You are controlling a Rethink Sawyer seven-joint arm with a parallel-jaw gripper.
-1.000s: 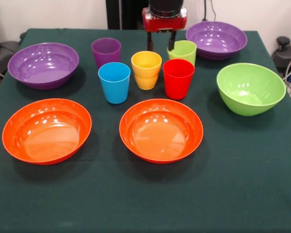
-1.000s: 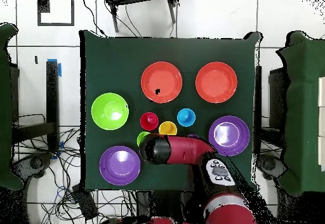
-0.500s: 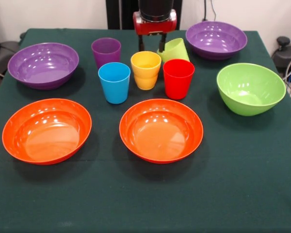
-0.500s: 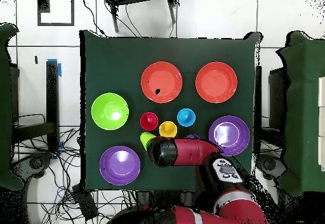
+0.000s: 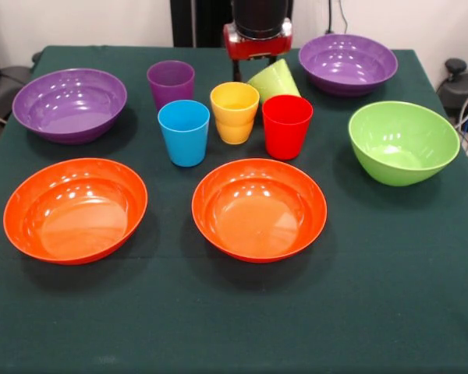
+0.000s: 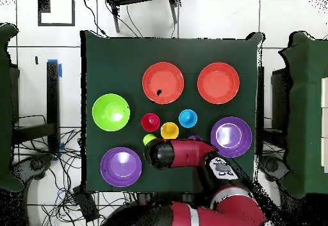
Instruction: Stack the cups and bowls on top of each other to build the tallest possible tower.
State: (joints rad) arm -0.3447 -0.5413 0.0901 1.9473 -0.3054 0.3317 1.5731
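Note:
My gripper (image 5: 248,72) hangs at the table's far side, open beside the light green cup (image 5: 275,80), which is tilted behind the red cup (image 5: 287,125). The yellow cup (image 5: 235,111), blue cup (image 5: 184,131) and purple cup (image 5: 171,83) stand upright beside them. Two orange bowls (image 5: 76,209) (image 5: 259,208) sit in front. Purple bowls sit at far left (image 5: 70,104) and far right (image 5: 348,62). The green bowl (image 5: 403,142) is at the right. Nothing is stacked. In the overhead view the arm (image 6: 182,153) covers the gripper, and the green cup (image 6: 149,138) peeks out beside it.
All bowls are empty and open side up. Bare green cloth (image 5: 234,319) fills the near part of the table. In the overhead view, cables and dark furniture (image 6: 9,108) surround the table.
The light green cup went from upright to tilted as the gripper came down beside it. The gripper shifted left, then back a little to the right. Nothing else moved.

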